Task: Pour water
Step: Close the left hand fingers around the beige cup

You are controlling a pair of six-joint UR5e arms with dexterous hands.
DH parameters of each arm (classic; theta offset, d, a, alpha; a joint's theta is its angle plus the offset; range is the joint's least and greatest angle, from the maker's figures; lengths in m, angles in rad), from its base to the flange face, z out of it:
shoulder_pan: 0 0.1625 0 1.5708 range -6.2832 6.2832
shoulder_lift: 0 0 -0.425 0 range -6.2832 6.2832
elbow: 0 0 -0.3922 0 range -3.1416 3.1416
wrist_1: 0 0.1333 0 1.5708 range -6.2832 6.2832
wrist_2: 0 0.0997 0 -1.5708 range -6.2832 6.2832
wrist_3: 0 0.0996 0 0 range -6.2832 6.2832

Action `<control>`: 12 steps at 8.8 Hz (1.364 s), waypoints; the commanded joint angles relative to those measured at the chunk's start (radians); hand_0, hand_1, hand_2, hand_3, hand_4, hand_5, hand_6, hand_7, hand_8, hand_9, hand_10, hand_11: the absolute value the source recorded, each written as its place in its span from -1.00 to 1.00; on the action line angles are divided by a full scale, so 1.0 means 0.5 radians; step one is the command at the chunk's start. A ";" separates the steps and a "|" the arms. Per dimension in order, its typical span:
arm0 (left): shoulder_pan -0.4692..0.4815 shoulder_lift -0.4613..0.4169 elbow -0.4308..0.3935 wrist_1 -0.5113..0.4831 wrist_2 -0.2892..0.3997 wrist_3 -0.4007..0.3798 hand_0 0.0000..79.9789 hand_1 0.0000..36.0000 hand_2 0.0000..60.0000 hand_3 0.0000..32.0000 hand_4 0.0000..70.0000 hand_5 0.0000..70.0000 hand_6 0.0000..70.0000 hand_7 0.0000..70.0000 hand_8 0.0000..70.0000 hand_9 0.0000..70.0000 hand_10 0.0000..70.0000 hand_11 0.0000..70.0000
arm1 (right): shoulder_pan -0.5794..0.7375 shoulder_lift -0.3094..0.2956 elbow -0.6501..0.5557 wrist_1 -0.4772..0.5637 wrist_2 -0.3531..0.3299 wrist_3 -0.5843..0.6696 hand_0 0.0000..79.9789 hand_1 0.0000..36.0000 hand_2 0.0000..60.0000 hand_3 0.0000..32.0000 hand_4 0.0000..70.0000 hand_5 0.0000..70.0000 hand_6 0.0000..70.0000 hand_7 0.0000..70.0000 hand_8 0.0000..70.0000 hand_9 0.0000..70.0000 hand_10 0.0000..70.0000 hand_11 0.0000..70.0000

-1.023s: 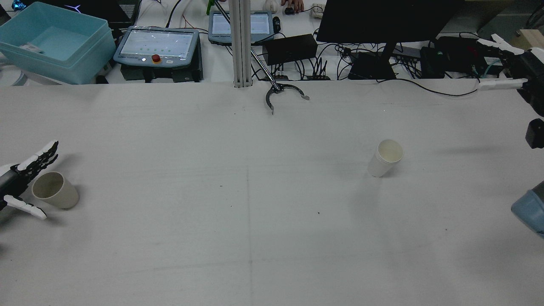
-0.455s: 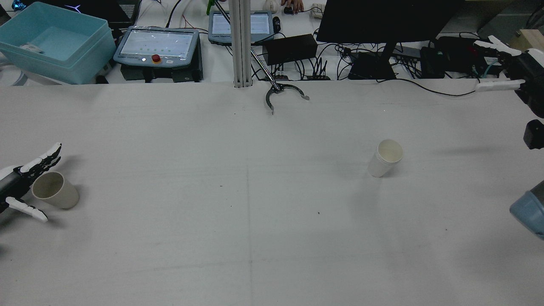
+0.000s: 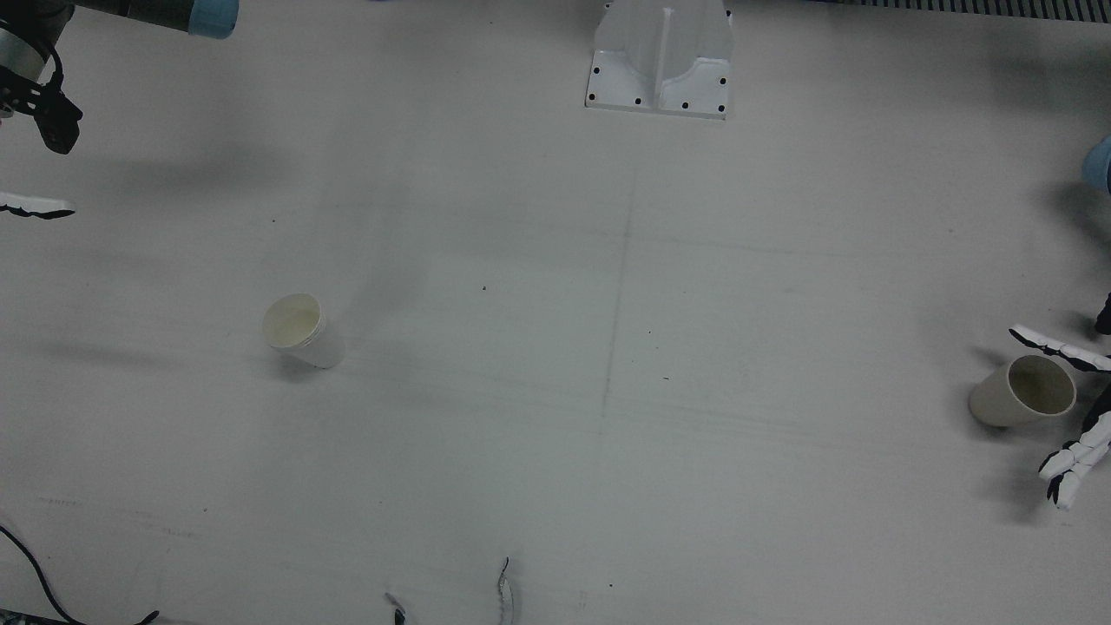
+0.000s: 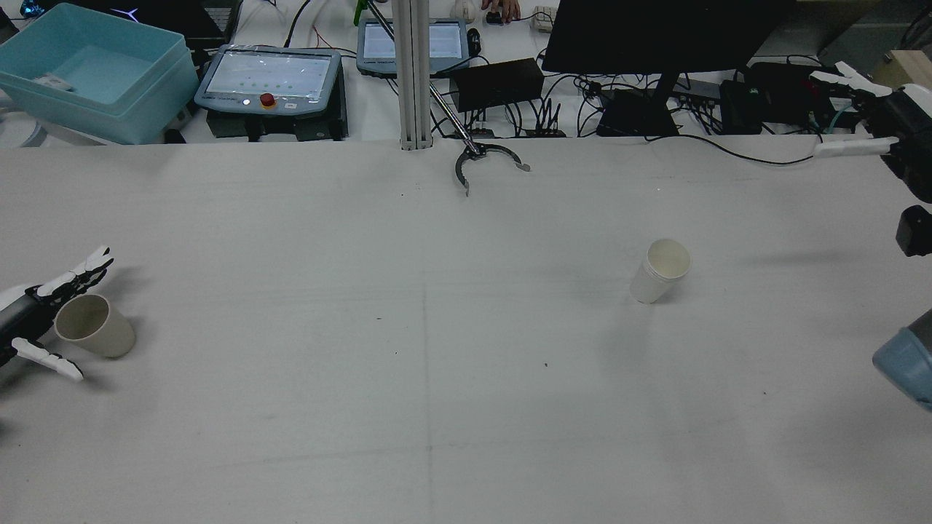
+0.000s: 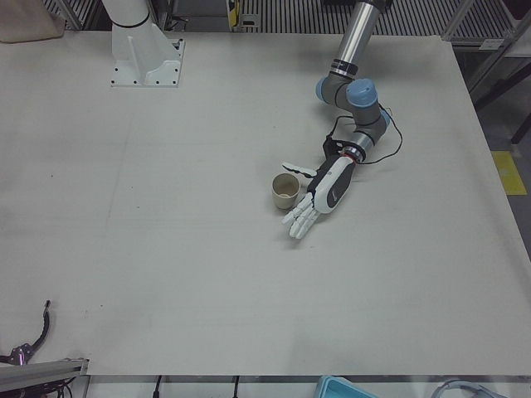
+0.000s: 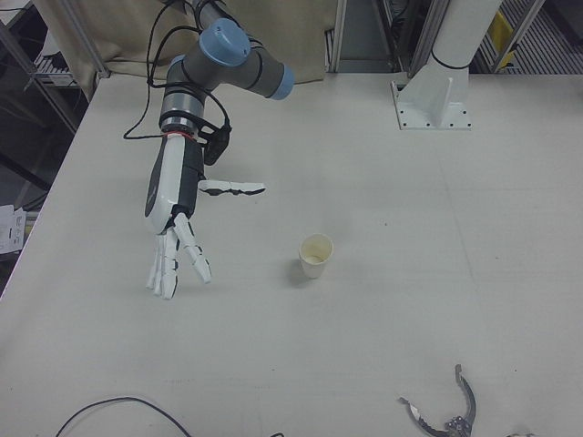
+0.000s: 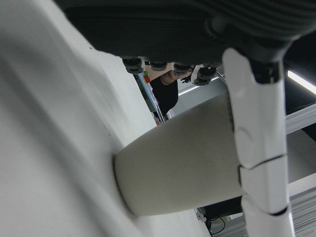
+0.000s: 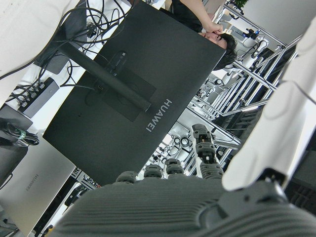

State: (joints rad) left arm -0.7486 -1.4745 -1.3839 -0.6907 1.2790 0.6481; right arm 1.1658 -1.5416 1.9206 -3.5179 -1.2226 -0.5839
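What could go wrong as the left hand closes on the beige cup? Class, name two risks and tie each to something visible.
1. The left hand is open around the beige cup, which stands free on the table; uneven finger contact could tip or push it.
2. The white cup stands far off on the right hand's side, so the carry could spill any contents.

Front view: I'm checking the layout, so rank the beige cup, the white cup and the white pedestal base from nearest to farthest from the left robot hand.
1. beige cup, right beside the left robot hand.
2. white pedestal base, top centre.
3. white cup, far left half.
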 commanded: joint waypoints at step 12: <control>-0.015 0.016 -0.290 0.335 -0.002 -0.026 0.36 1.00 1.00 -1.00 -0.05 1.00 -0.88 -0.76 -0.89 -0.82 -0.79 -0.60 | -0.012 -0.012 -0.003 0.001 0.000 -0.007 0.11 -0.55 -0.98 -1.00 -0.81 -0.88 -0.88 -0.86 -0.94 -0.93 -0.99 -0.96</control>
State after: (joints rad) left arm -0.7508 -1.4745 -1.4808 -0.5494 1.2759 0.6457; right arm 1.1613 -1.5505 1.9178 -3.5174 -1.2217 -0.5869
